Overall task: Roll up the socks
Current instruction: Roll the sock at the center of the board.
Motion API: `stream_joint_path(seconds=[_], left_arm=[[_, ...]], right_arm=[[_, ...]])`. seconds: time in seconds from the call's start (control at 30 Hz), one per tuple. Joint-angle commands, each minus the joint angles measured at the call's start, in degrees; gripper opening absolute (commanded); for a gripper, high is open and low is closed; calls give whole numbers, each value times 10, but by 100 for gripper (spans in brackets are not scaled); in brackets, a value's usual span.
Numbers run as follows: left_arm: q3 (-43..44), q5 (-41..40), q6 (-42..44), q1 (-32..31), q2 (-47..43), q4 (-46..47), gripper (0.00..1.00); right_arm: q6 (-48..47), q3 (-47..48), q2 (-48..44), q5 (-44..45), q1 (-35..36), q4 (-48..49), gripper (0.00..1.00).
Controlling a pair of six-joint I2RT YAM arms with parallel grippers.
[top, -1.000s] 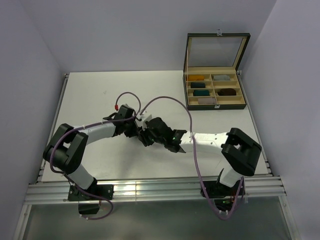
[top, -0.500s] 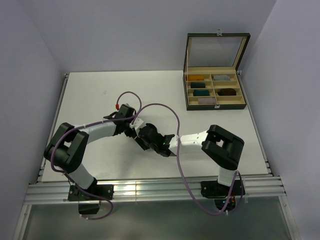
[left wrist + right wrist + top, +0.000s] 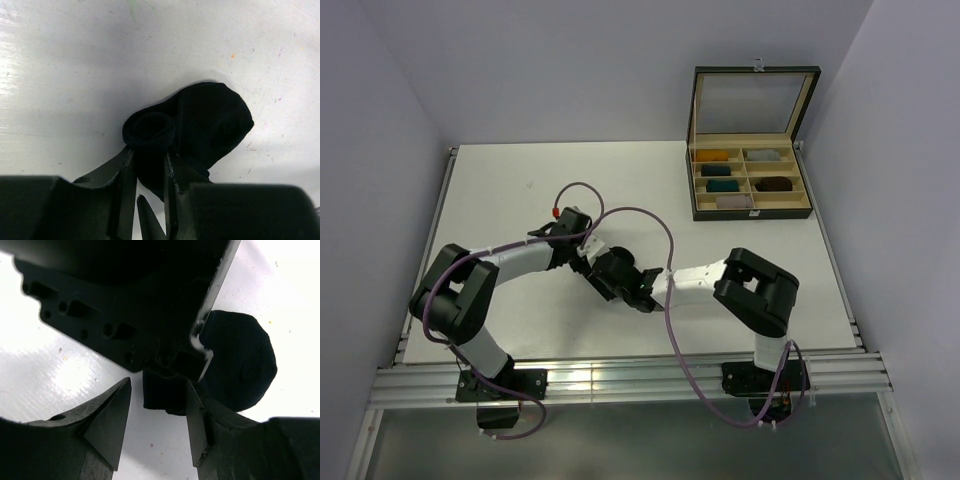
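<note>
Black left claw (image 3: 149, 152) was clamped on the socks (image 3: 210, 120) at their rolled end | your right claw (image 3: 159, 390) stood apart, straddling their edge | socks lay on the desk (image 3: 75, 60) between both claws | risk: crowded claws could have collided, or a tug unwound the roll.

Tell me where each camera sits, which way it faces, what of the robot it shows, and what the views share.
Top external: fixed above and behind the bases, looking down on the table; the left arm and right arm show, meeting mid-table.
Left wrist: on the left arm, looking down past the left gripper, jaws shut on the black sock.
Right wrist: on the right arm, looking down past the right gripper, jaws open; the left gripper's body fills the top.
Shared: both wrist views show the black sock.
</note>
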Motion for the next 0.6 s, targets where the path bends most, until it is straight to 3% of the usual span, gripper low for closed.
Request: stream_joint_path(seconds=[0.0, 0.13, 0.23, 0.37, 0.43, 0.5, 0.57], left_arm=[[-1, 2, 24, -3, 19, -54, 0], [6, 2, 25, -3, 21, -58, 0], [9, 0, 23, -3, 22, -64, 0], [12, -5, 20, -2, 18, -67, 0], [9, -6, 16, -1, 7, -58, 0], [4, -8, 12, 0, -7, -50, 4], [0, -8, 5, 4, -15, -41, 14]], right_arm=[[32, 19, 32, 1, 1, -49, 54], [47, 31, 57, 20, 1, -75, 54], [56, 41, 76, 28, 0, -101, 44], [65, 39, 76, 2, -13, -104, 14], [73, 30, 62, -39, -22, -104, 3], [86, 23, 51, -81, -42, -104, 0], [95, 19, 38, -158, -60, -104, 0]])
